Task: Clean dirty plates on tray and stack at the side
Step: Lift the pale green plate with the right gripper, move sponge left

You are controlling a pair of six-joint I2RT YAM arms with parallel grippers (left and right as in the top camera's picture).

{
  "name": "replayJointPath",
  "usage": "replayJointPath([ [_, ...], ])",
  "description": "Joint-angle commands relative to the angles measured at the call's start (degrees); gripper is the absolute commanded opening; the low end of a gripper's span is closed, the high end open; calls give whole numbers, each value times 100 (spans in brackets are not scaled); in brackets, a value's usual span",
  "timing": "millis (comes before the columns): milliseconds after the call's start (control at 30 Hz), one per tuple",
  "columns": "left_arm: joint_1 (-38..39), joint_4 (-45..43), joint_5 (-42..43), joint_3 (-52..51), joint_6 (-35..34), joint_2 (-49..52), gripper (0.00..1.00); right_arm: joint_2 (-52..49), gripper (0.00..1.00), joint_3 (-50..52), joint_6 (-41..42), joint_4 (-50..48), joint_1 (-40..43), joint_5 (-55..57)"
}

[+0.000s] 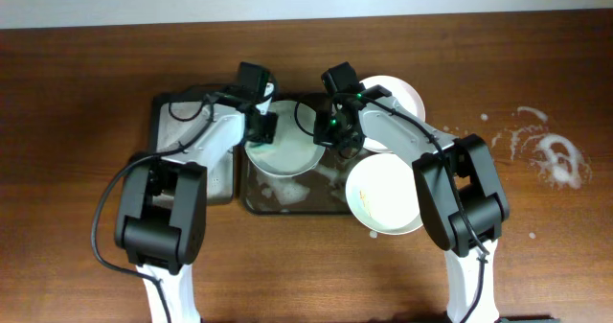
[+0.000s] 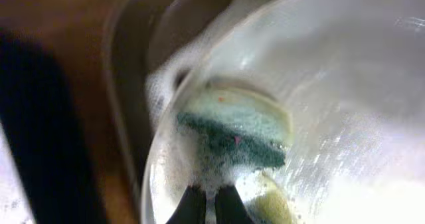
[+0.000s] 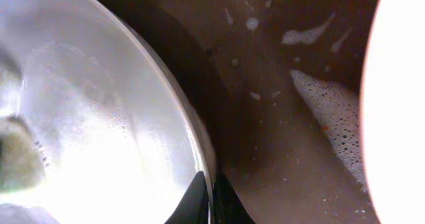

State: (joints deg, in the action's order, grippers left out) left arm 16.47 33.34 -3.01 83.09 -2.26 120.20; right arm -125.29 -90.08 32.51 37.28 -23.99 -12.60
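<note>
Left arm (image 1: 206, 141), left of the tray (image 1: 263, 200): white links, bulky black joint housings, black camera block at the wrist, loose black cable (image 1: 96, 229) in a wide loop. Right arm (image 1: 402, 126), right of the tray: same white-and-black build, small green light (image 1: 333, 122) at the wrist. Left tool (image 2: 211, 204) and right tool (image 3: 211, 197): slim, black, tapered fingers.

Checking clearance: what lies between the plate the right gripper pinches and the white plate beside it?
Only foam-flecked tray, no object; the right wrist view shows it.
</note>
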Motion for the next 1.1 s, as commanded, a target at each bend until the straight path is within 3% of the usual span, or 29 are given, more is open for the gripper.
replayJointPath([
  [0, -146, 732, 361, -249, -223, 299, 1, -197, 4, 138, -52, 61, -37, 50],
  [167, -153, 1700, 2406, 221, 396, 299, 1, -197, 4, 138, -55, 70, -37, 31],
  [233, -181, 2177, 2817, 592, 673, 299, 1, -197, 4, 138, -55, 70, -37, 2],
  [433, -525, 4162, 2874, 2780, 892, 295, 1, -188, 4, 136, -72, 66, -31, -96],
  [600, -970, 5016, 2610, 4015, 920, 120, 1, 334, 4, 136, -398, 251, 7, -39],
  [733, -1099, 5565, 1047, 4076, 557, -291, 1, 1364, 4, 136, -396, 868, -83, 1314],
  [867, -1102, 5584, 885, 4076, 404, -442, 1, 2184, 4, 136, -396, 1209, -402, 2817],
  [1067, -1102, 5215, 442, 3884, 52, -439, 1, 2376, 4, 138, -144, 1510, -1657, 6349],
])
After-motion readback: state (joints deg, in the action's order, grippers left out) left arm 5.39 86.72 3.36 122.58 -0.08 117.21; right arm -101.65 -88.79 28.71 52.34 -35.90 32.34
